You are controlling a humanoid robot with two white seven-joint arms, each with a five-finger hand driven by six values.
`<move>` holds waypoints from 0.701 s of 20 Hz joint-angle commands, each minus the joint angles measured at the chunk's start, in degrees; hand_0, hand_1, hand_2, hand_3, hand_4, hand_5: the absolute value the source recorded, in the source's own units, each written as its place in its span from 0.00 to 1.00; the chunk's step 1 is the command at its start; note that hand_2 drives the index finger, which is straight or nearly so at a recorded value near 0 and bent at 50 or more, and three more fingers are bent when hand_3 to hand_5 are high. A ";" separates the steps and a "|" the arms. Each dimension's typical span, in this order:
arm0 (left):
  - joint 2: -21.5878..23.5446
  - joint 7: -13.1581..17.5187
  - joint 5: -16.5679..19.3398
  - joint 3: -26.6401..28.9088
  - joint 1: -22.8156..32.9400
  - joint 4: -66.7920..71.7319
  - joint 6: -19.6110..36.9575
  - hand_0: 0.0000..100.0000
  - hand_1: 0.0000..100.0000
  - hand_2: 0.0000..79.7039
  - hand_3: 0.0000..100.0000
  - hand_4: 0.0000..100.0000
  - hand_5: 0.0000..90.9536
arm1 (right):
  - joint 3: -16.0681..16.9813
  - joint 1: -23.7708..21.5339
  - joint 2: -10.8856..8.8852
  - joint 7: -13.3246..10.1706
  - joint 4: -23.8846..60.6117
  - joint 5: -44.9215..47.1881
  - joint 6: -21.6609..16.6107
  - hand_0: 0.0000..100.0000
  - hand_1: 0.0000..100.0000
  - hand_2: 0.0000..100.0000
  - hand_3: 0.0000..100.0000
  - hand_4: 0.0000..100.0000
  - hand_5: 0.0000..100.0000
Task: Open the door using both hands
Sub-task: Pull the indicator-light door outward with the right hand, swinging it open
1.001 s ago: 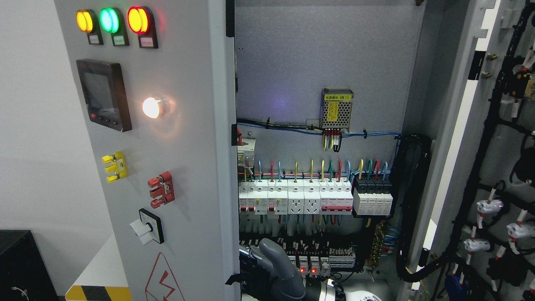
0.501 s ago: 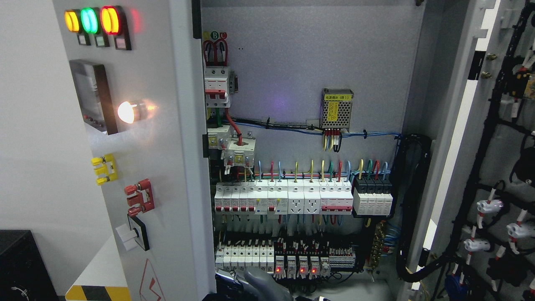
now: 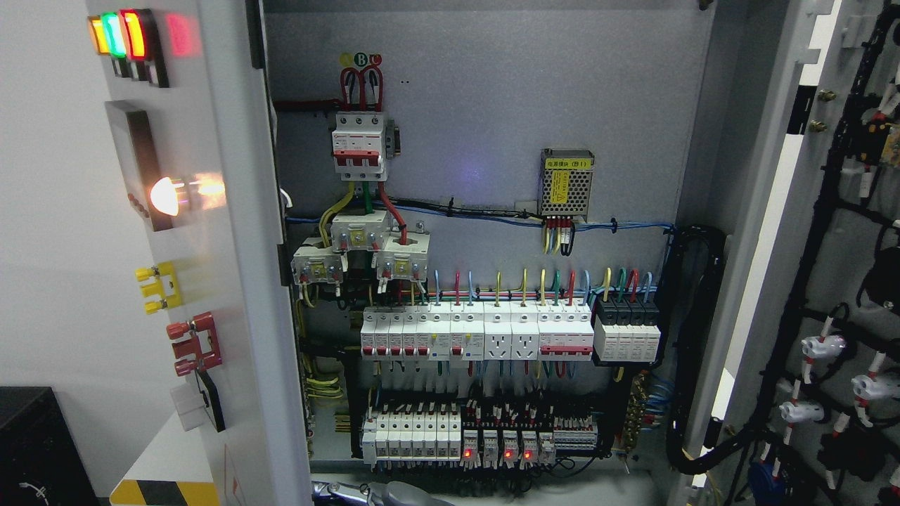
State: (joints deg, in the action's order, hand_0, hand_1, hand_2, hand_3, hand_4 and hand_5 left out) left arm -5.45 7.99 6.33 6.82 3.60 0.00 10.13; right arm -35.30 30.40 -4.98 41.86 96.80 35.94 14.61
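Hand [image 3: 394, 492] cut off at bottom edge.

You see two grey cabinet doors, both swung open. The left door [image 3: 211, 281] stands nearly edge-on, its outer face carrying lit indicator lamps, a dark display panel, a glowing white lamp, yellow and red handles and a rotary switch. The right door [image 3: 837, 281] shows its inner side, strung with black cable looms.

A yellow label [image 3: 567, 164] on the mesh-cased module reads "(B1)"; other print is illegible.
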 commanded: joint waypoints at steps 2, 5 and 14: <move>0.00 0.19 0.00 0.03 0.00 0.97 -0.02 0.00 0.00 0.00 0.00 0.00 0.00 | -5.04 0.27 1.37 -0.29 0.41 -1.56 -0.02 0.00 0.00 0.00 0.00 0.00 0.00; 0.00 0.28 0.00 0.03 0.00 0.97 -0.02 0.00 0.00 0.00 0.00 0.00 0.00 | -6.79 0.01 3.22 -0.29 -0.12 -5.25 -0.02 0.00 0.00 0.00 0.00 0.00 0.00; 0.00 0.28 0.00 -0.05 0.00 0.97 -0.02 0.00 0.00 0.00 0.00 0.00 0.00 | -10.50 0.36 8.23 -0.29 -3.02 -7.29 1.82 0.00 0.00 0.00 0.00 0.00 0.00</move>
State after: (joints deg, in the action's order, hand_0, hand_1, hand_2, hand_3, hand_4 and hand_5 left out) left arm -5.45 8.22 6.33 6.83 3.58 0.00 10.13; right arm -41.79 30.59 -1.29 41.57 96.20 29.92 15.06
